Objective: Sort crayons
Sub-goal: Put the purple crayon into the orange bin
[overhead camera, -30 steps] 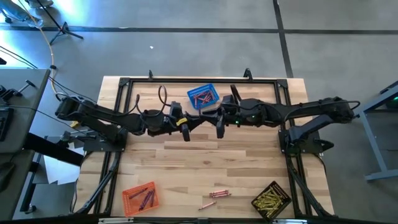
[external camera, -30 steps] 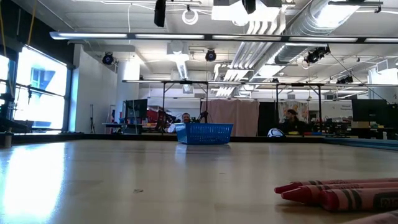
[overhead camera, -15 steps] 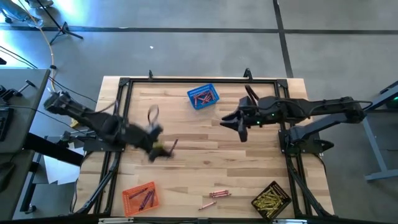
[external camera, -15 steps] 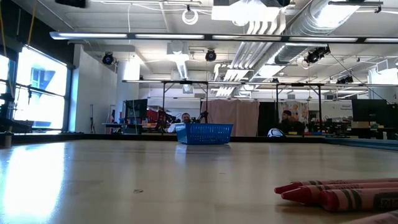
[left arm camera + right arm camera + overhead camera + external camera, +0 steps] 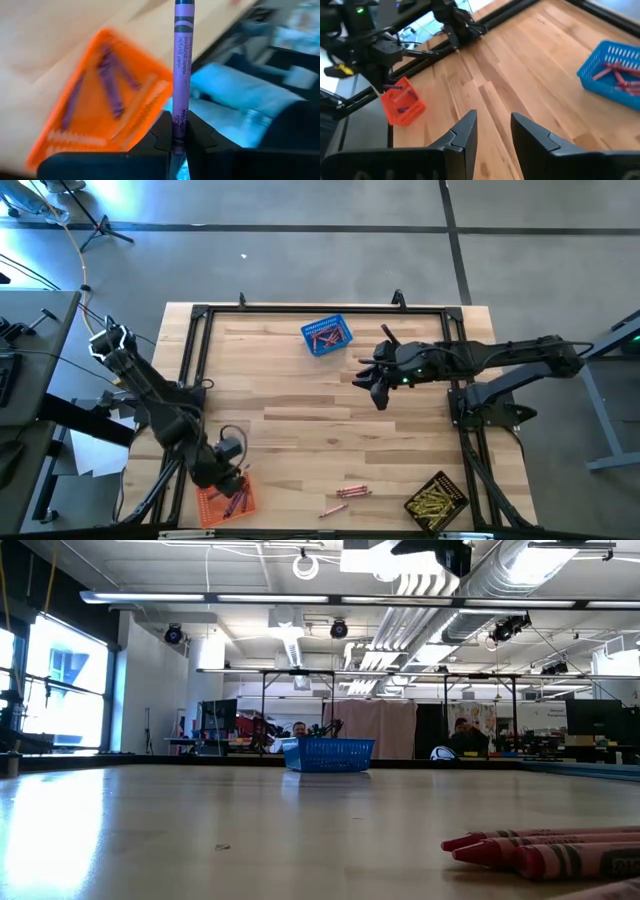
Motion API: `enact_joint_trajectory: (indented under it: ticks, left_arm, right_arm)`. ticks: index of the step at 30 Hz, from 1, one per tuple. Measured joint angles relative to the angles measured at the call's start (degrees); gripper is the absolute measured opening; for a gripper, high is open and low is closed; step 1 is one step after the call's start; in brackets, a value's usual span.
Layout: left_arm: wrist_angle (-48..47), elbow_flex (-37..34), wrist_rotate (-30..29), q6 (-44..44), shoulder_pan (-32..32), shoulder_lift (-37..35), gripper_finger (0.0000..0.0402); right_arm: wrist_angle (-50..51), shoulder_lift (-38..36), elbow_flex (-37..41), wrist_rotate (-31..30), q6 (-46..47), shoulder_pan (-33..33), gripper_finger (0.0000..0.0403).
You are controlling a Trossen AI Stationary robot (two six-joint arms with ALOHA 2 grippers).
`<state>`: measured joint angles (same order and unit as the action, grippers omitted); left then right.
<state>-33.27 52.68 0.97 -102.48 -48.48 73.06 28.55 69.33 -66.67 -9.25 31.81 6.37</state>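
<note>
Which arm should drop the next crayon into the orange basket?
Left. Its gripper grips a purple crayon right above the orange basket. The right gripper is open, empty, near the blue basket.

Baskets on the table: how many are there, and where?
3. The blue basket sits at the far edge, the orange basket at the near left corner under the left claw, the black basket at the near right corner.

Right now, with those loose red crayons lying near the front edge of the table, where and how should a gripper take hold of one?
Judging by the high view, the loose crayons lie flat between the orange basket and the black basket. Come straight down with fingers across the stick, at mid-length. The single crayon set slightly apart looks easiest; the others lie close together. The right gripper, open, is free.
</note>
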Motion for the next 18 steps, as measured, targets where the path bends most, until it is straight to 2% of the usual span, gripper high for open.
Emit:
enact_joint_trajectory:
  ticks: [6, 12, 18]
  left_arm:
    - [0.10, -0.04, 2.84, -7.47, -5.13, 3.97, 0.0019]
    - [0.32, -0.04, 4.44, -12.06, -7.19, 6.26, 0.0041]
    - [1.50, -0.04, 4.77, -8.28, -7.49, 7.26, 0.0065]
  right_arm:
    - [0.87, 2.15, 0.00, 1.24, 1.38, 0.07, 0.0102]
    - [0.82, 2.39, 0.00, 1.11, 1.34, 0.04, 0.0102]
    - [1.38, 2.39, 0.00, 1.02, 4.84, 0.38, 0.0102]
